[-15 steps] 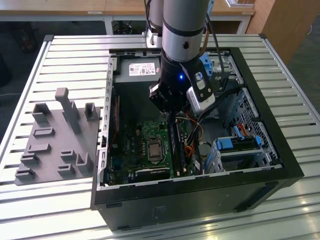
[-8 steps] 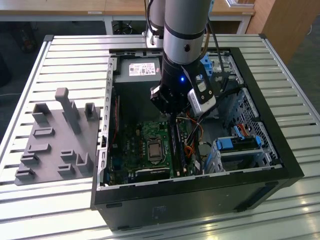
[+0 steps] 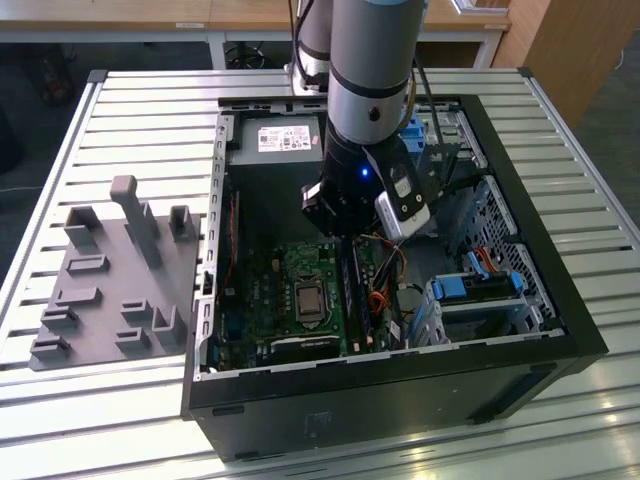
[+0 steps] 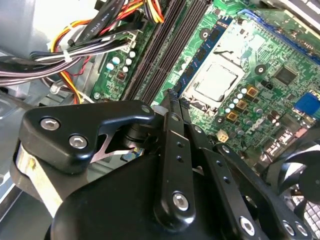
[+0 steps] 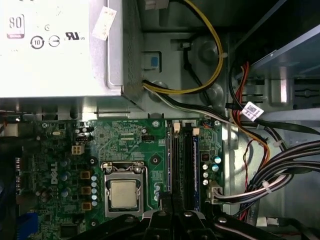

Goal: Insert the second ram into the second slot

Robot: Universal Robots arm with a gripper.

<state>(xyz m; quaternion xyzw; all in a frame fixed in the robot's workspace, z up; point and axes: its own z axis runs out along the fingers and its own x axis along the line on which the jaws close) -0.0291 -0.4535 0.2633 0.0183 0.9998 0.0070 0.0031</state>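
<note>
My gripper (image 3: 345,235) hangs inside the open computer case, low over the motherboard (image 5: 125,140). In the second wrist view its fingers are closed at the tip on the end of the ram. The tip (image 5: 162,200) sits at one end of the row of long dark memory slots (image 5: 184,165). A thin blue board with dark chips, the ram (image 4: 197,60), is held on edge beside the slots on the CPU socket's side (image 5: 170,160). Another blue strip (image 5: 196,170) runs along the row's far side.
The CPU socket (image 5: 123,192) lies beside the slots. The power supply (image 3: 280,140) fills one end of the case. Bundled cables (image 5: 270,175) run close to the slots. Light-blue drive-bay latches (image 3: 480,288) are at the exterior view's right, a grey fixture tray (image 3: 110,270) at its left.
</note>
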